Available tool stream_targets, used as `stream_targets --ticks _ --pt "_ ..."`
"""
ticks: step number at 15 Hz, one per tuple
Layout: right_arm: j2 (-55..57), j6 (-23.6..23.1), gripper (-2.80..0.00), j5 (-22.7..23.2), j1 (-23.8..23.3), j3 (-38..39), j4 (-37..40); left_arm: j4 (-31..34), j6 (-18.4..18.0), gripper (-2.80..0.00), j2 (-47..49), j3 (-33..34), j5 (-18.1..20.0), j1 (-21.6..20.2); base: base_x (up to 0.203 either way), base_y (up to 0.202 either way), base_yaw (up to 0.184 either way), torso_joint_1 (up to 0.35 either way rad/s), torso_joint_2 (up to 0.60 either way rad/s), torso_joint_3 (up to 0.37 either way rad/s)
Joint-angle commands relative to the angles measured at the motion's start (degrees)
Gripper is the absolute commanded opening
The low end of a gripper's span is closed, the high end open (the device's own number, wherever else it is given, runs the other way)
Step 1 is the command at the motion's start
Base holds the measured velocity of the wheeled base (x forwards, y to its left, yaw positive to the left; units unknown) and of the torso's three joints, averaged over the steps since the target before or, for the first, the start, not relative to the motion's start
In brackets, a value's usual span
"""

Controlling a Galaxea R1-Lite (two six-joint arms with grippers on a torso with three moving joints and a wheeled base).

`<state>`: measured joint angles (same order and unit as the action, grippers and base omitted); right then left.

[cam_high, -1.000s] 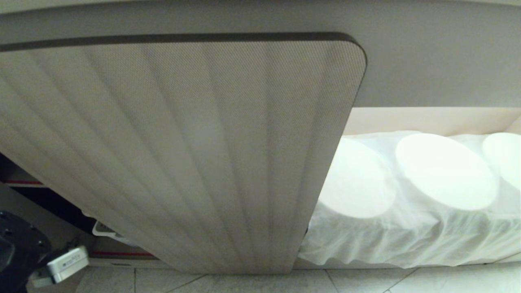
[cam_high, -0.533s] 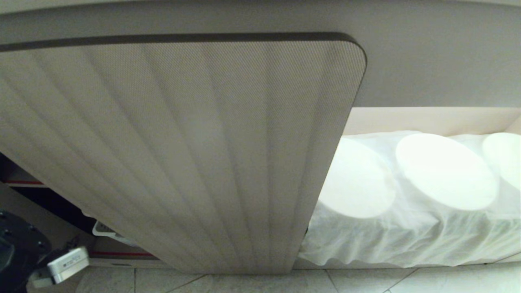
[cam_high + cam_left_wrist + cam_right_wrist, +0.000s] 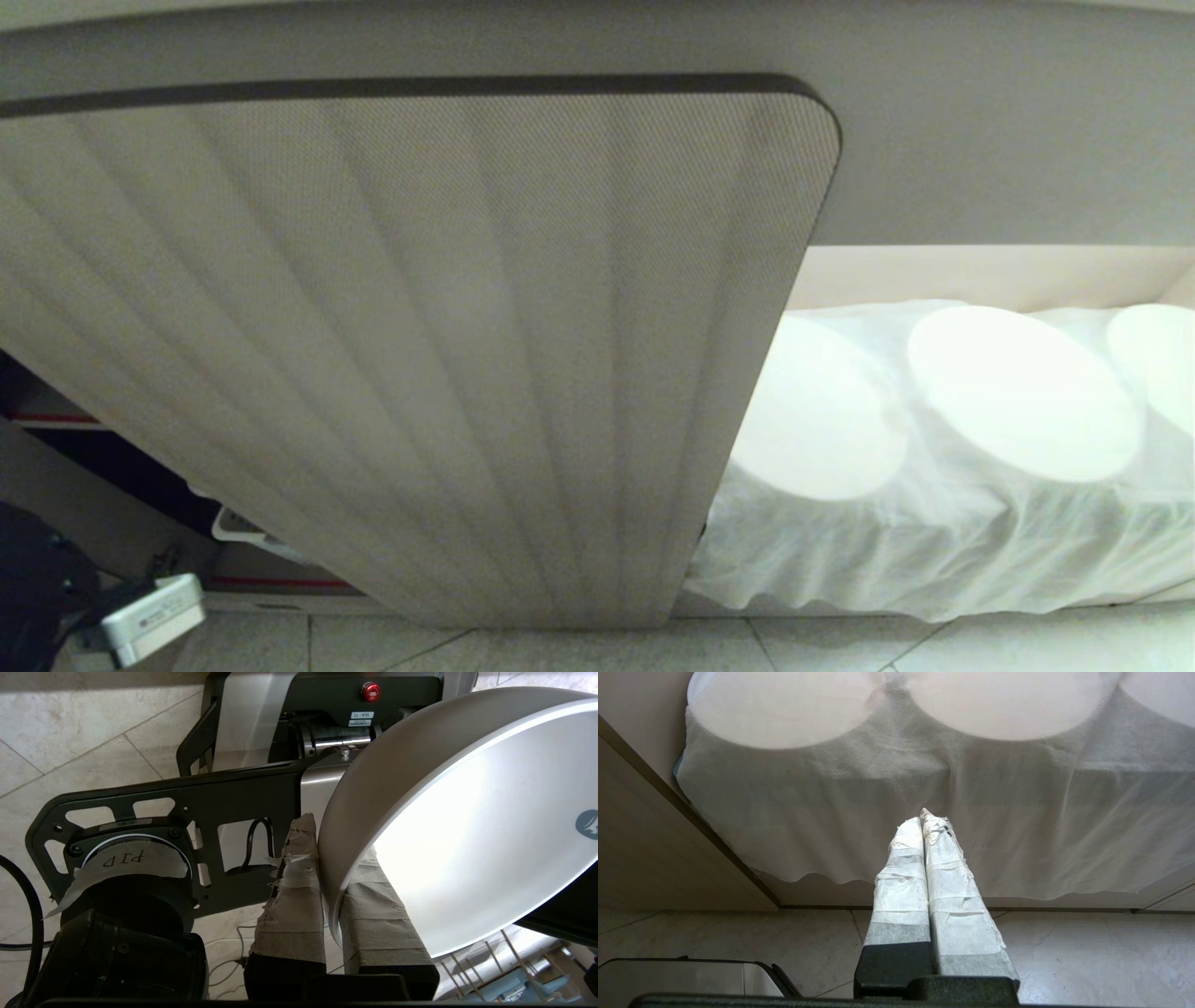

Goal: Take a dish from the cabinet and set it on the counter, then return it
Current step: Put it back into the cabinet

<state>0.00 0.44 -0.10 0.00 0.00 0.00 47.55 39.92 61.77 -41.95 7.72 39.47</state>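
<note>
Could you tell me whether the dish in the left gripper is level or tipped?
Tipped: the dish stands on edge, its rim pinched between the left gripper's taped fingers.

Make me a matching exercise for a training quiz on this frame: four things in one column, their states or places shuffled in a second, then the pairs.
Things:
1. left gripper
2. right gripper
3. cabinet door
4. white cloth

States:
A. swung open, fluted face to the head camera
B. draped over round white shapes on a shelf
C. clamped on the white dish's rim
D. shut and empty, above the floor tiles

Pairs: 1-C, 2-D, 3-A, 4-B
</note>
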Motion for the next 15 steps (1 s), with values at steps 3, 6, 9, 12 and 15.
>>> stream_targets --ticks 3,6,9,12,15 --pt "0.00 0.00 -2.80 0.01 0.09 0.00 0.00 0.26 0.24 -2.80 -0.16 0.11 0.02 0.08 0.000 0.000 0.000 0.000 0.00 0.000" --pt "0.00 0.00 -2.80 0.01 0.08 0.00 0.00 0.26 0.24 -2.80 -0.16 0.02 -0.07 0.08 0.000 0.000 0.000 0.000 0.00 0.000" --pt "0.00 -0.02 -2.80 0.01 0.02 0.00 0.00 0.26 0.24 -2.80 -0.25 0.02 -0.07 0.08 0.000 0.000 0.000 0.000 0.00 0.000" --pt "0.00 0.00 -2.80 0.01 0.09 0.00 0.00 0.26 0.24 -2.80 -0.42 0.10 -0.07 0.08 0.000 0.000 0.000 0.000 0.00 0.000" --pt "0.00 0.00 -2.80 0.01 0.00 0.00 0.00 0.26 0.24 -2.80 -0.42 0.11 -0.07 0.08 0.000 0.000 0.000 0.000 0.00 0.000"
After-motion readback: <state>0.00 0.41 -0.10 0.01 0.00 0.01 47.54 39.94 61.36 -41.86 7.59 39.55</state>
